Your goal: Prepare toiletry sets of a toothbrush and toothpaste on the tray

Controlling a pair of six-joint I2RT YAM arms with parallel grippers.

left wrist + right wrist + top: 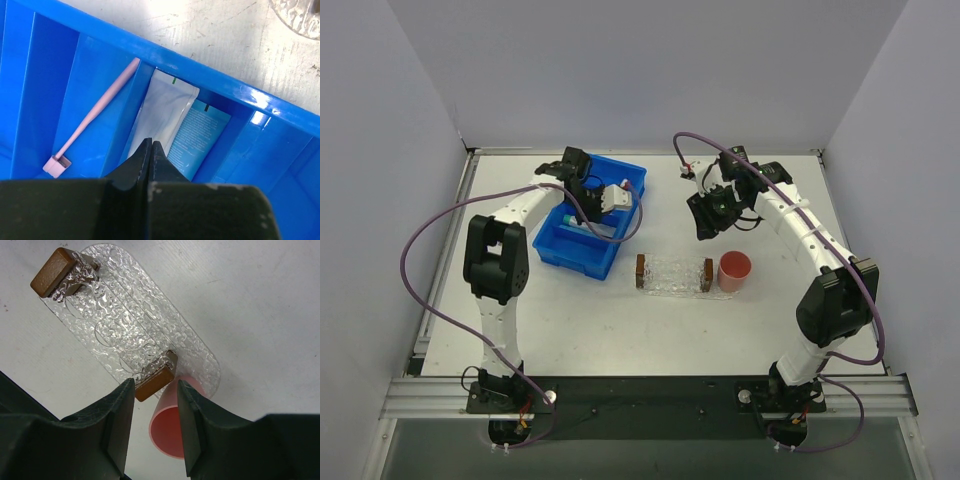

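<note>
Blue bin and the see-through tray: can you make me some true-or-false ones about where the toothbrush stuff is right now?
1. The toothbrush lies in the blue bin. True.
2. Two toothpaste tubes lie side by side in the bin. True.
3. The toothbrush shares their compartment. False: a blue wall separates them.
4. The pink cup stands by one end of the tray. True.
5. The tray already holds a toothbrush. False: nothing lies on it.
6. The left fingers are spread wide. False: they are pressed together, over the paler tube.
</note>
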